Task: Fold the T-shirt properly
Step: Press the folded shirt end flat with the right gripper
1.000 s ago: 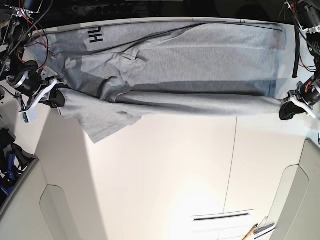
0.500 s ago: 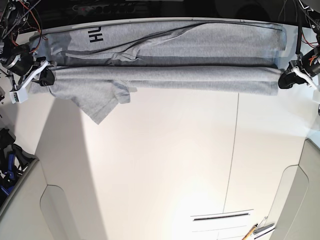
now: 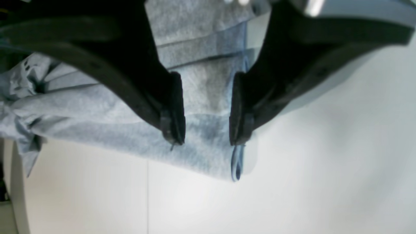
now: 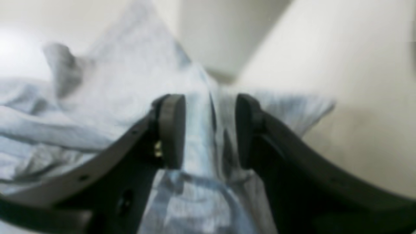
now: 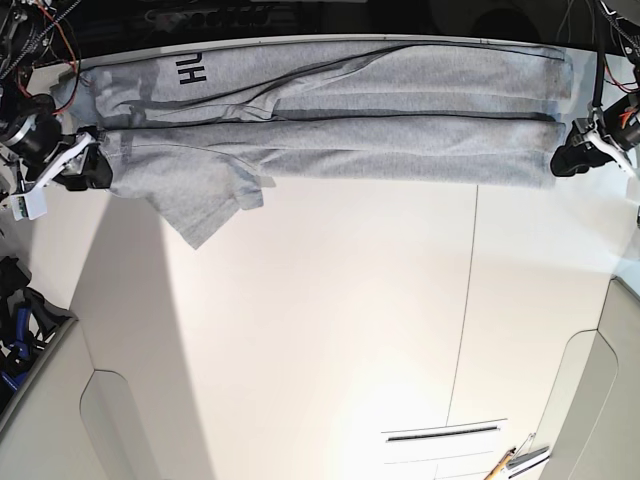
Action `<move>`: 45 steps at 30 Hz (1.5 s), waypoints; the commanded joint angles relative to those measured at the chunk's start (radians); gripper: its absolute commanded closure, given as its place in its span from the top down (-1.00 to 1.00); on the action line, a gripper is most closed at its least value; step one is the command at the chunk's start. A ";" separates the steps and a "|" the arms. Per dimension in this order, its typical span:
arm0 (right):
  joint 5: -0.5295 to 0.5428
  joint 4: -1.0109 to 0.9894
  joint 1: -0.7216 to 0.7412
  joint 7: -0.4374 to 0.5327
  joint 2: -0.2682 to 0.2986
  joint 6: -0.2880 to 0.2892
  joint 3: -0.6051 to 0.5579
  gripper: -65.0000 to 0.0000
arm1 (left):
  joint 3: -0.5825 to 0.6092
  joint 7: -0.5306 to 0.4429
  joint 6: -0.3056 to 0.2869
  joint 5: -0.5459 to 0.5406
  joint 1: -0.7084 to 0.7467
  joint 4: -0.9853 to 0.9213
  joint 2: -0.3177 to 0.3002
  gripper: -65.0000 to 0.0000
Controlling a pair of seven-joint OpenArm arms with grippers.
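Note:
The light grey T-shirt (image 5: 350,150) lies along the far edge of the white table (image 5: 330,330), folded lengthwise into a long band. Black lettering (image 5: 190,70) shows at its far left, and a sleeve (image 5: 205,205) sticks out toward the front. My left gripper (image 5: 565,160) is at the band's right end; in the left wrist view (image 3: 206,140) its jaws stand apart over the hem of the shirt (image 3: 208,91). My right gripper (image 5: 88,165) is at the left end; in the right wrist view (image 4: 208,100) its jaws stand apart with a ridge of shirt cloth (image 4: 208,136) between them.
Cables and arm hardware (image 5: 30,40) crowd the far left corner, and more of the same (image 5: 615,60) the far right. A seam (image 5: 465,300) runs down the table. A pen-like tool (image 5: 505,462) lies at the front right. Curved cut-outs (image 5: 100,420) flank the front.
Both grippers carried the shirt's near edge toward the far side. The band now lies flat and narrower, and the jaws have parted.

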 commanded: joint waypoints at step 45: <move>-0.165 0.416 -0.155 -0.054 -0.153 -0.014 -0.501 -1.00 | -0.008 -0.014 -0.017 -0.040 -0.011 0.017 -0.016 -0.20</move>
